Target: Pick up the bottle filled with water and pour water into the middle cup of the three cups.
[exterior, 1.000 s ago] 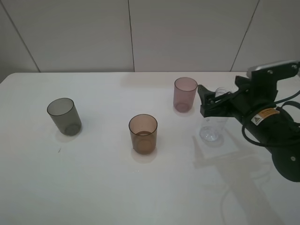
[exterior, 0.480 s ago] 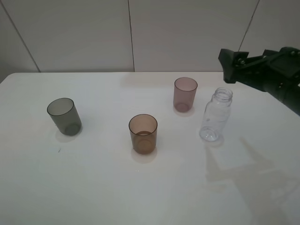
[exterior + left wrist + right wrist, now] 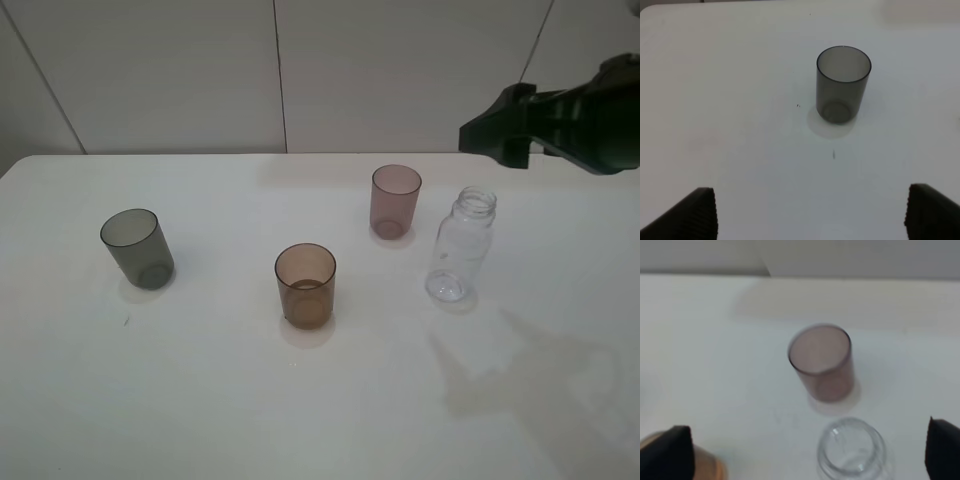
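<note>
The clear bottle stands upright and uncapped on the white table, right of the cups. The amber-brown middle cup stands front centre. The smoky grey cup is at the left and the mauve-pink cup at the back right. My right gripper is open and empty, raised high on the near side of the bottle. Its wrist view looks down on the pink cup, the bottle's mouth and the amber cup's edge. My left gripper is open and empty, short of the grey cup.
A pale panelled wall runs behind the table's far edge. The right arm's shadow falls on the table at the front right.
My right gripper has let go of the bottle and risen up and back to the right. The bottle stays standing on the table. The cups have not moved.
</note>
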